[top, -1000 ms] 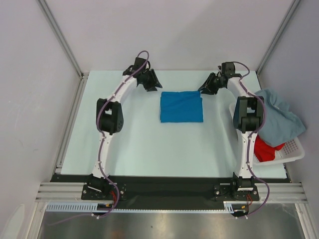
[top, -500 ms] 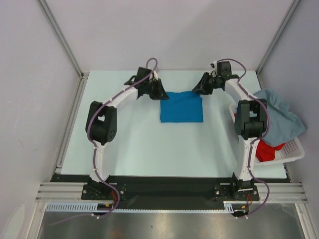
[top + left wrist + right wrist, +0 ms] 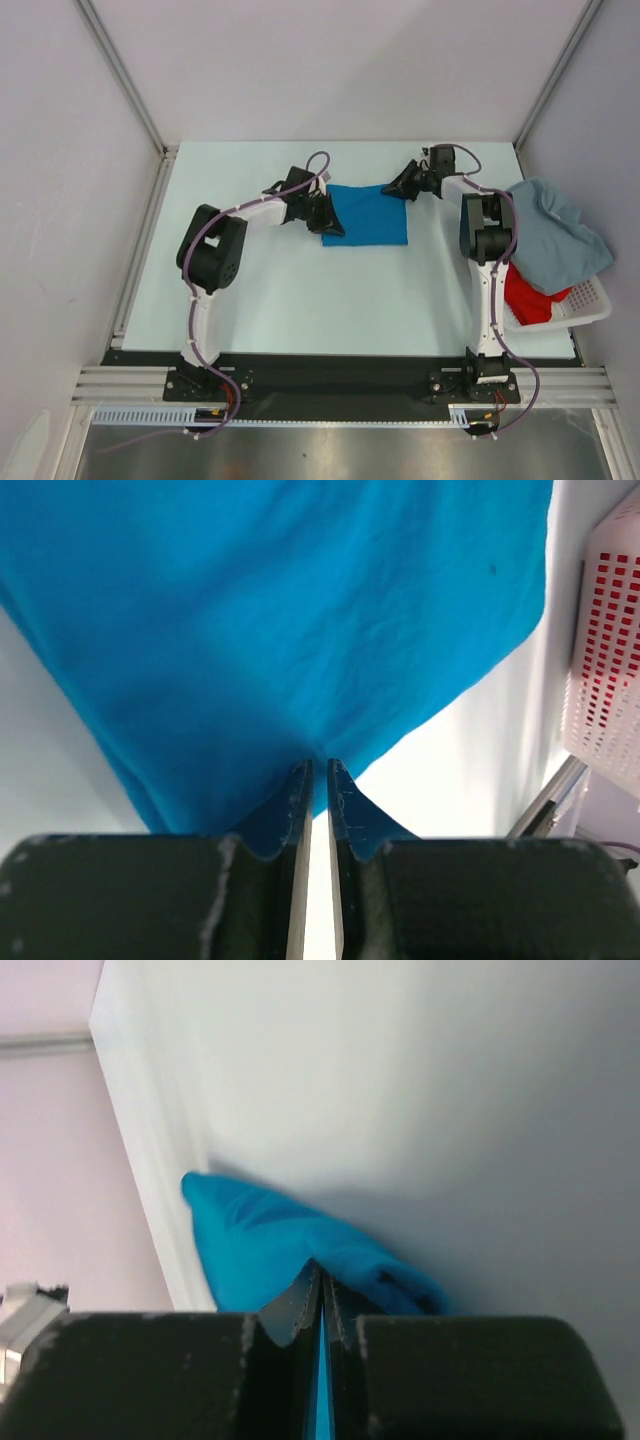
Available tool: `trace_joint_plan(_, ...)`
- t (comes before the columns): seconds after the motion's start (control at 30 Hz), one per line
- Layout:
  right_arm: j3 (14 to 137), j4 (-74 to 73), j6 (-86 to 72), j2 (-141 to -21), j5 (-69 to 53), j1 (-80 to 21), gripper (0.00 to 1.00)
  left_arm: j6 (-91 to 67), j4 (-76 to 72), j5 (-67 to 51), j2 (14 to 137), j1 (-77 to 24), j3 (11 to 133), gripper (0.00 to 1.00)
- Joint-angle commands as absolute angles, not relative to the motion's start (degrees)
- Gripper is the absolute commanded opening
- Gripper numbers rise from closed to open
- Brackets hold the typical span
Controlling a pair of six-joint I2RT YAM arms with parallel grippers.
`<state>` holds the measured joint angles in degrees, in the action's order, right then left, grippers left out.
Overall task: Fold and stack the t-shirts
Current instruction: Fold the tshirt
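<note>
Right hand [image 3: 320, 1274] shut and empty just over blue t-shirt [image 3: 252, 1236]

Robotics lab, enclosed test cell. Pale desk [image 3: 270, 290] walled by plain white panels [image 3: 330, 70] on aluminium posts [image 3: 120, 75]. Left arm [image 3: 212, 250] and right arm [image 3: 490, 235], cabled, bolted to a slotted metal rail [image 3: 120, 385] at the near edge. White slatted basket [image 3: 590, 305] at the desk's right side.
</note>
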<state>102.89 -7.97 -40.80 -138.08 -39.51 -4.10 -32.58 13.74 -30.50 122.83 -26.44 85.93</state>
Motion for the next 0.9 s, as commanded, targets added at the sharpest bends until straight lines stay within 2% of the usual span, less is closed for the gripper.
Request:
trace_joint_plan(0.0,107.57,-3.69,-44.82,-142.20,-38.15,-1.77,0.07,-30.15,11.78,-30.15,119.88,-26.10,82.64,0.15)
trace_joint_plan(0.23,114.25,-8.08,-45.62,-144.84,-37.78,-0.44,0.15,-29.44,11.51,-31.55,119.01,-27.07,80.59,0.14)
trace_joint_plan(0.37,120.83,-19.83,-37.13,-141.16,-36.48,-0.70,0.22,-29.36,14.40,-31.73,115.58,-26.89,83.75,0.18)
trace_joint_plan(0.43,122.43,-28.01,-34.20,-137.56,-35.95,-1.23,0.26,-29.00,17.12,-31.99,114.53,-26.98,87.61,0.23)
trace_joint_plan(0.53,117.98,-33.65,-30.51,-131.76,-37.43,-2.72,0.35,-28.83,19.41,-33.30,115.22,-26.46,92.10,0.26)
trace_joint_plan(0.6,114.37,-35.67,-27.97,-129.04,-39.01,-4.39,0.36,-29.79,19.86,-34.36,116.36,-26.02,93.86,0.26)
trace_joint_plan(0.73,106.02,-35.61,-27.42,-124.56,-44.89,-5.36,0.27,-30.85,19.95,-34.89,119.09,-24.26,93.78,0.25)
trace_joint_plan(0.83,99.24,-34.45,-25.85,-123.40,-45.44,-4.84,0.15,-31.46,19.08,-35.68,121.90,-23.38,92.20,0.23)
trace_joint_plan(0.87,96.18,-34.45,-25.32,-122.62,-45.44,-4.49,0.07,-31.73,18.81,-36.21,122.43,-23.20,91.76,0.23)
